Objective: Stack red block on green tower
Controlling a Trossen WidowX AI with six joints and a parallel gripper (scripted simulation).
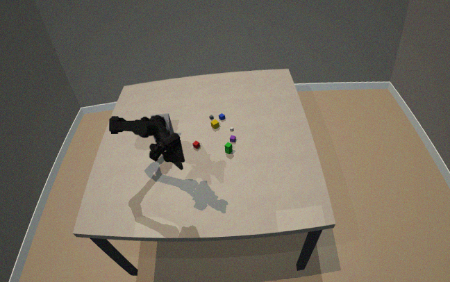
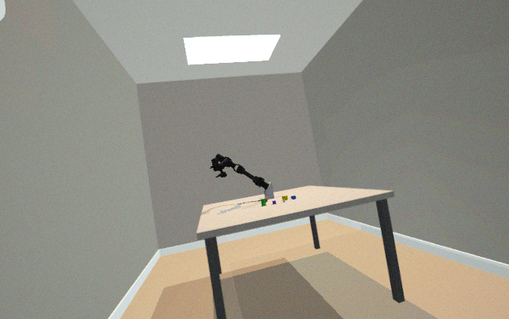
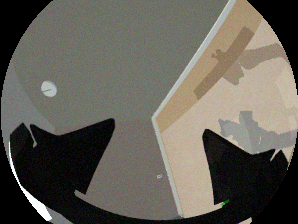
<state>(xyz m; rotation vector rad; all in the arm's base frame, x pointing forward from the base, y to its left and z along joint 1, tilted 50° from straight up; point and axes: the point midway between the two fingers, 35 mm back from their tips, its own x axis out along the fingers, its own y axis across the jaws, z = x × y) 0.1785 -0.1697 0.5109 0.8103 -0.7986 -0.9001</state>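
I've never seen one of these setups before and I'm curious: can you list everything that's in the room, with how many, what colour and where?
Table: one, light beige top, dark legs, mid-room.
Red block: one, red, on the table, nearest the arm.
Green tower: one, green, upright, right of the red block in the top view.
Purple block: one, purple, just behind the tower.
Yellow block: one, yellow, farther back.
Blue block: one, blue, behind the yellow one.
Small dark piece: one, dark grey, left of the blue block.
Small white piece: one, white, between the yellow and purple blocks.
Ceiling light: one, white, overhead.
Arm: one, black, on a grey base at the table's left side.
End effector: one, black, open, empty, raised above the table.
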